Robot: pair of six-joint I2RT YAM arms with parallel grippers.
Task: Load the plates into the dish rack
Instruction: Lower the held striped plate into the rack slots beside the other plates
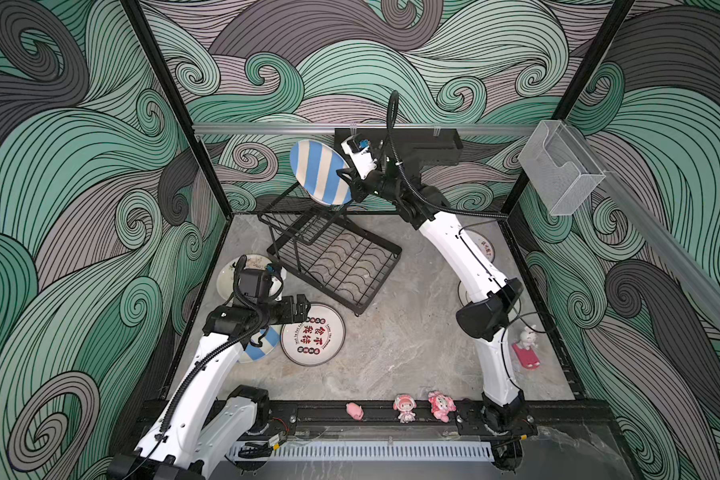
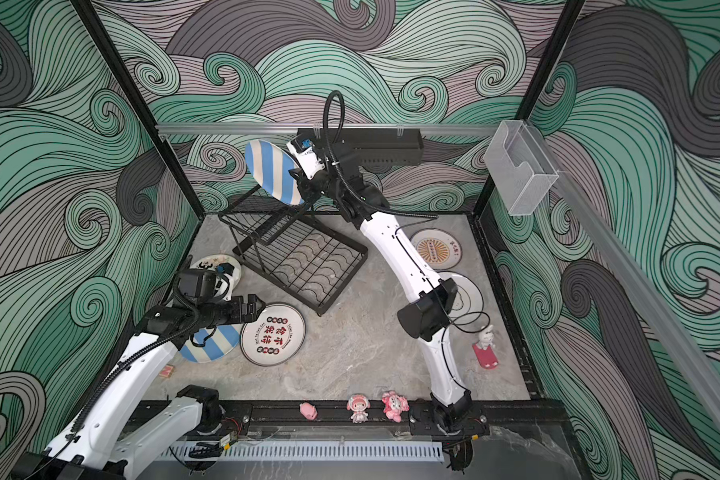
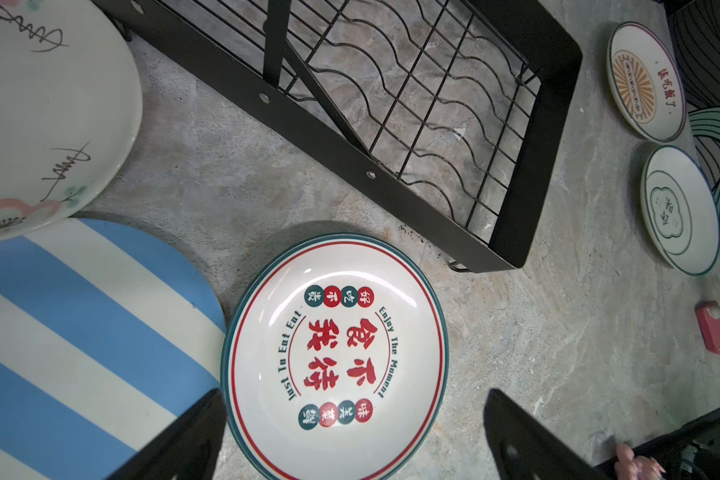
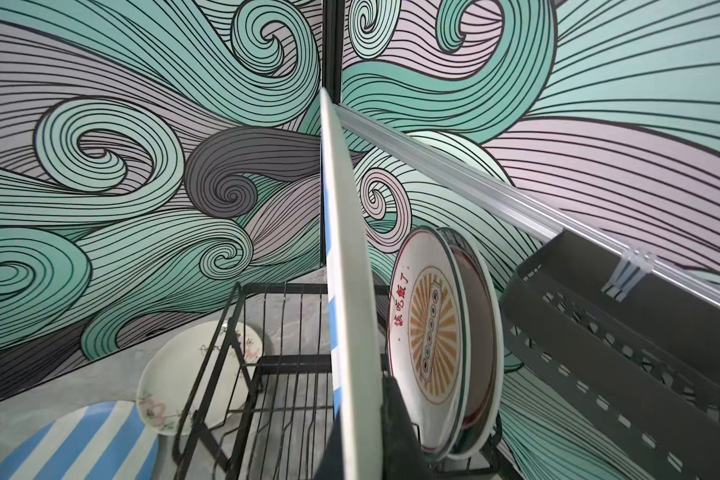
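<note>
My right gripper (image 1: 347, 183) is shut on the rim of a blue-and-cream striped plate (image 1: 317, 172), held on edge above the raised tier of the black wire dish rack (image 1: 352, 306). The right wrist view shows that plate (image 4: 348, 291) edge-on beside a sunburst plate (image 4: 429, 332) and another plate (image 4: 481, 332) standing in the rack (image 4: 292, 359). My left gripper (image 3: 354, 395) is open, low over a white plate with red characters (image 3: 337, 349). A striped plate (image 3: 80, 332) and a floral plate (image 3: 38, 116) lie beside it. A sunburst plate (image 2: 437, 249) and a teal-rimmed plate (image 2: 466, 295) lie at the right.
A black perforated shelf (image 1: 429, 145) and a grey wire-mesh box (image 1: 562, 170) hang on the wall rails. Three pink figurines (image 1: 404, 407) stand on the front rail. A white rabbit on a red stand (image 1: 526, 345) sits near the right arm's base.
</note>
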